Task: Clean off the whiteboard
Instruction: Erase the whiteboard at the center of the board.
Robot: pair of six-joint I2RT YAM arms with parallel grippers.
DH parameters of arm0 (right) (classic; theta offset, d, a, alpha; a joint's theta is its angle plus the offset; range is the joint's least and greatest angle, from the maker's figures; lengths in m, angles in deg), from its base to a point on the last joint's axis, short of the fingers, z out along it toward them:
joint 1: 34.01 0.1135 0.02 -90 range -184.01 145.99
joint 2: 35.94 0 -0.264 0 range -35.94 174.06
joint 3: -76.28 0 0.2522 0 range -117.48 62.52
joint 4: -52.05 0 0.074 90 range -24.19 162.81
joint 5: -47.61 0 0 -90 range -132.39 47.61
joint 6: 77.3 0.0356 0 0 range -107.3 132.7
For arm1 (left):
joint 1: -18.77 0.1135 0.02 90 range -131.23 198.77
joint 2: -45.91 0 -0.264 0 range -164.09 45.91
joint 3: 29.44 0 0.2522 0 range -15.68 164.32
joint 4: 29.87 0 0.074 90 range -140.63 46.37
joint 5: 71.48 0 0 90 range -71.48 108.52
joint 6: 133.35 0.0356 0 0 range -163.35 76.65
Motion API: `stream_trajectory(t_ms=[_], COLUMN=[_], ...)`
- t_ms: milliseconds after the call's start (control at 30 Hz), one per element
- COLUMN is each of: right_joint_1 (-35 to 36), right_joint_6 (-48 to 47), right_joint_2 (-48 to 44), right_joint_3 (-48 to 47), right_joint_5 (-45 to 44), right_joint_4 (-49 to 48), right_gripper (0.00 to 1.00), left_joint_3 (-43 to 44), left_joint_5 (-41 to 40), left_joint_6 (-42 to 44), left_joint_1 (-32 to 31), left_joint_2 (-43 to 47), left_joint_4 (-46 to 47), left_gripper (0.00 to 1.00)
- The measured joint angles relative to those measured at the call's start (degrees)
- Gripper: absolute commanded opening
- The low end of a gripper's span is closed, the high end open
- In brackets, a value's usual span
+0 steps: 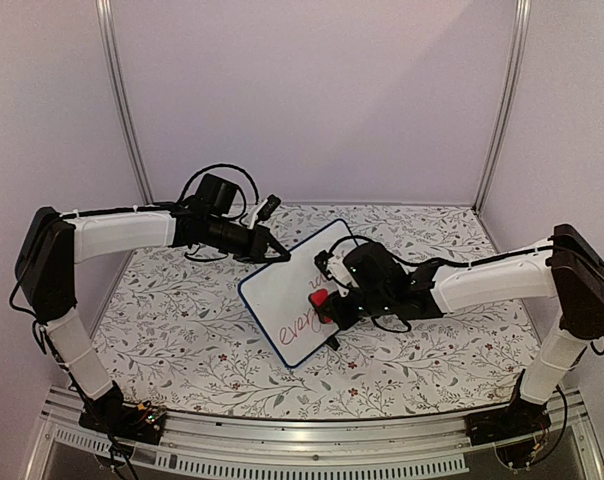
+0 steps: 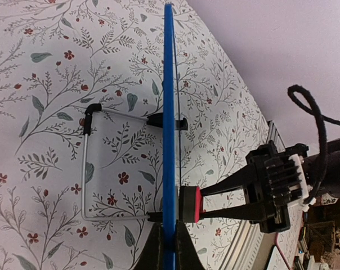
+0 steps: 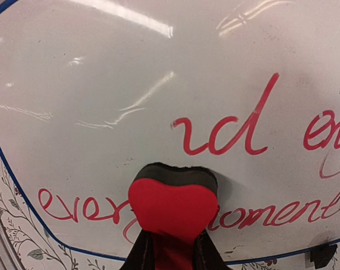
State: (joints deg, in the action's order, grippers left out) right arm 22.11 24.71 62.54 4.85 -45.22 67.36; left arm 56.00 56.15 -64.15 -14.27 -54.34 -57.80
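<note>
Whiteboard: small white rectangular board with thin blue frame, propped on a wire stand mid-way across the floral-patterned table, with red handwriting on its face.
Left gripper: clamped on the board's far edge.
Right gripper: grasping a red eraser block, pressed against the writing.

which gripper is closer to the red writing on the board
Right. The right gripper presses a red eraser on the whiteboard amid the writing; the left gripper clamps its far edge, off the text.
</note>
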Motion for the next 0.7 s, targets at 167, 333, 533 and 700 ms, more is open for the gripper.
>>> stream_trajectory(t_ms=[167,333,533,700], right_joint_1=[1.1,3.6,4.7,3.8], right_joint_6=[-0.6,-1.3,-1.1,-0.4], right_joint_2=[0.2,1.2,1.5,1.5], right_joint_3=[-1.2,-2.9,-2.7,-1.5], right_joint_5=[0.3,2.6,4.9,5.1], right_joint_4=[0.8,0.6,0.3,-0.1], right_gripper=[0.08,0.08,0.08,0.08], left_joint_3=[0.0,0.0,0.0,0.0], left_joint_5=[0.1,0.5,0.8,0.7], left_joint_6=[0.0,0.0,0.0,0.0], left_joint_1=[0.0,-0.3,-0.4,-0.5], left_joint_2=[0.0,0.0,0.0,0.0], left_joint_4=[0.0,-0.1,-0.2,-0.1], left_gripper=[0.00,0.00,0.00,0.00])
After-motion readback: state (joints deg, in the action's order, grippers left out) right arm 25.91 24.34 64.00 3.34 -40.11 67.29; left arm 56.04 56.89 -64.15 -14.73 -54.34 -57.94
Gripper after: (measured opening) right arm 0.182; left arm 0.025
